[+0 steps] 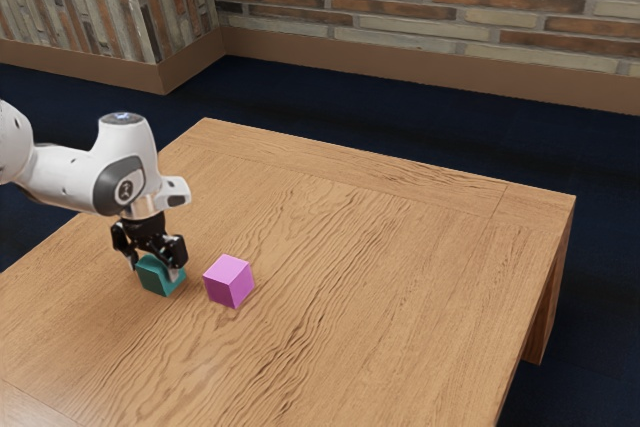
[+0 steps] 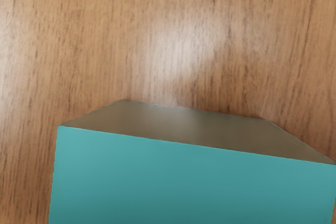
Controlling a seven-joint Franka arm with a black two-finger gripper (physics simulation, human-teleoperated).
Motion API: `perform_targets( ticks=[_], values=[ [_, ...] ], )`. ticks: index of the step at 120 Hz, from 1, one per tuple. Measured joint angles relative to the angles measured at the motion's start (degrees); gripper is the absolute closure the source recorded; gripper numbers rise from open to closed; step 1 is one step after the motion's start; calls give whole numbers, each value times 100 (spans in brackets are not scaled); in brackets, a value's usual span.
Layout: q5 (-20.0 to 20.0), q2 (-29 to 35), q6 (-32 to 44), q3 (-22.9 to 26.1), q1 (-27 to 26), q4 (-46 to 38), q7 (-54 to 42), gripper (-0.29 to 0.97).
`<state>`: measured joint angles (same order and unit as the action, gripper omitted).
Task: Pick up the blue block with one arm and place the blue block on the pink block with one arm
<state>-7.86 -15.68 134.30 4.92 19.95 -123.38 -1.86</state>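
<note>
Closest to the wrist camera is the blue block [image 2: 189, 182], more teal than blue in colour, with the wood grain of the table [image 2: 157, 35] beyond it. From the exterior view I see my gripper [image 1: 160, 265] pointing down, its two black fingers clamped on this blue block [image 1: 158, 280] from two sides. It sits near the table's [image 1: 400, 277] edge at the exterior view's left; whether it touches the wood or is slightly lifted, I cannot tell. The pink block [image 1: 228, 280] rests on the table just beside it, toward the exterior view's right, not touching it.
</note>
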Motion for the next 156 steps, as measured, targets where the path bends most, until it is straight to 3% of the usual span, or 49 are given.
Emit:
perform_targets(
  ticks=[23, 49, 72, 98, 156],
  values=[
    [-37, -130, 96, 0, 0, 71, 41, 21],
    [-159, -48, 114, 78, 2, 75, 102, 31],
    [-200, 319, -63, 284, 9, 133, 171, 34],
    [93, 882, -442, 564, 19, 119, 235, 35],
    [371, 937, -719, 1182, 1, 141, 378, 37]
  ],
)
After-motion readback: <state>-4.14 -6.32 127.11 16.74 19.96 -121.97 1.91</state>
